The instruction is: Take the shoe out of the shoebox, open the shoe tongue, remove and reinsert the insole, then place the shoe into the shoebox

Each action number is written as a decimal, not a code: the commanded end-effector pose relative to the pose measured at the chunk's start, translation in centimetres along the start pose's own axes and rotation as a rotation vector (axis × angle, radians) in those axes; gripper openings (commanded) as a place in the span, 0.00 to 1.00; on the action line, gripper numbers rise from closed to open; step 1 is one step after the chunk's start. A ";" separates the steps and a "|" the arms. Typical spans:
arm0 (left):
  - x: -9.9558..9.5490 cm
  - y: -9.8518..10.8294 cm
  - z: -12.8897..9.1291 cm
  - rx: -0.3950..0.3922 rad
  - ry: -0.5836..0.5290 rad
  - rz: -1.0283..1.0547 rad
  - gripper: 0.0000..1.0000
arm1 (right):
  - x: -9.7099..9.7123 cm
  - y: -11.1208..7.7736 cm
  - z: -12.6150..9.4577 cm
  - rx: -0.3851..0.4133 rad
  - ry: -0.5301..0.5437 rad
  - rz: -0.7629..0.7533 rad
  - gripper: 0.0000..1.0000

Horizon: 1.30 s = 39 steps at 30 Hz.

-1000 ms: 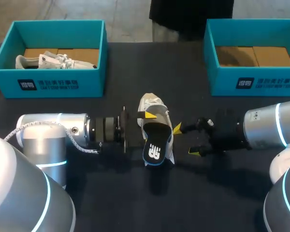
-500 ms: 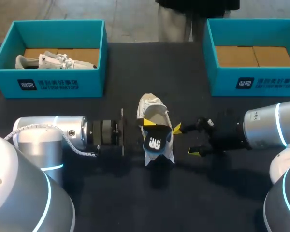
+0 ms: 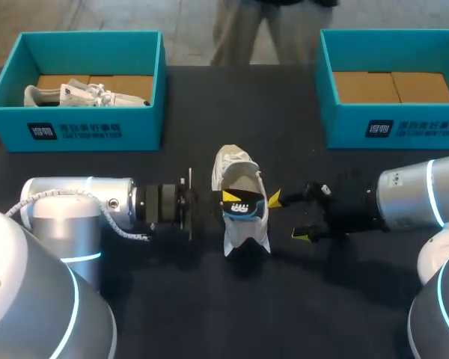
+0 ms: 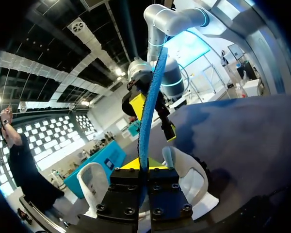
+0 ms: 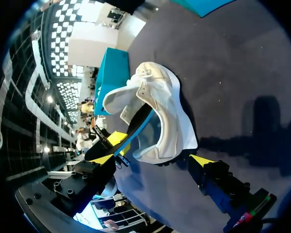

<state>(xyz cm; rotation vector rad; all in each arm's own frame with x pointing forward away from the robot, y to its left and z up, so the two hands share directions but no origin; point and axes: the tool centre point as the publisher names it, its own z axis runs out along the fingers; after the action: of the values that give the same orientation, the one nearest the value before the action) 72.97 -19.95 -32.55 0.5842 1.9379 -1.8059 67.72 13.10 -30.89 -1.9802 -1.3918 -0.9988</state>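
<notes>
Now noted insole (image 3: 239,203) tipped steeper than 1 s ago, prob. sliding into shoe (image 3: 236,168) mid table (image 3: 209,307); kept it pinched in L gripper (image 4: 143,167), held R gripper (image 3: 288,217) wide beside shoe. Judged reinsertion underway.

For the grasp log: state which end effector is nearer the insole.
Left. The left end effector is shut on the insole at the shoe's opening. The right end effector is open beside the shoe, clear of the insole.
</notes>
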 end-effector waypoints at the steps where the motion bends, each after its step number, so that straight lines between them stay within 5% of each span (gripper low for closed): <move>1: -0.4 1.1 0.8 -0.009 0.007 0.002 0.00 | 0.2 -0.1 0.1 -0.004 -0.006 0.002 1.00; 15: -0.5 1.7 0.2 -0.046 0.001 -0.012 0.00 | 0.2 -0.1 0.1 -0.004 -0.006 0.002 1.00; 16: -0.4 1.3 0.1 -0.044 -0.001 -0.011 0.30 | 0.2 -0.1 0.1 -0.004 -0.006 0.002 1.00; 17: -0.3 1.1 0.0 -0.042 -0.001 -0.010 0.34 | 0.2 -0.1 0.1 -0.004 -0.006 0.002 1.00; 30: 0.1 -1.3 -0.1 0.004 -0.005 0.011 0.27 | 0.2 -0.1 0.1 -0.004 -0.006 0.002 1.00; 33: 0.4 -1.0 0.1 0.003 0.007 0.002 0.13 | 0.2 -0.1 0.1 -0.004 -0.006 0.002 1.00; 34: 0.5 -0.9 0.2 -0.002 0.014 -0.003 0.00 | 0.2 -0.1 0.1 -0.004 -0.006 0.002 1.00; 39: 0.7 0.0 0.4 -0.018 0.026 -0.017 0.00 | 0.2 -0.1 0.1 -0.004 -0.006 0.002 1.00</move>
<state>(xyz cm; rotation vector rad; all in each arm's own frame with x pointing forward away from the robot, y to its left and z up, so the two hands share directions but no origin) 72.05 -19.88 -32.77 0.5838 1.9735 -1.7979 67.72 13.10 -30.89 -1.9803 -1.3918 -0.9988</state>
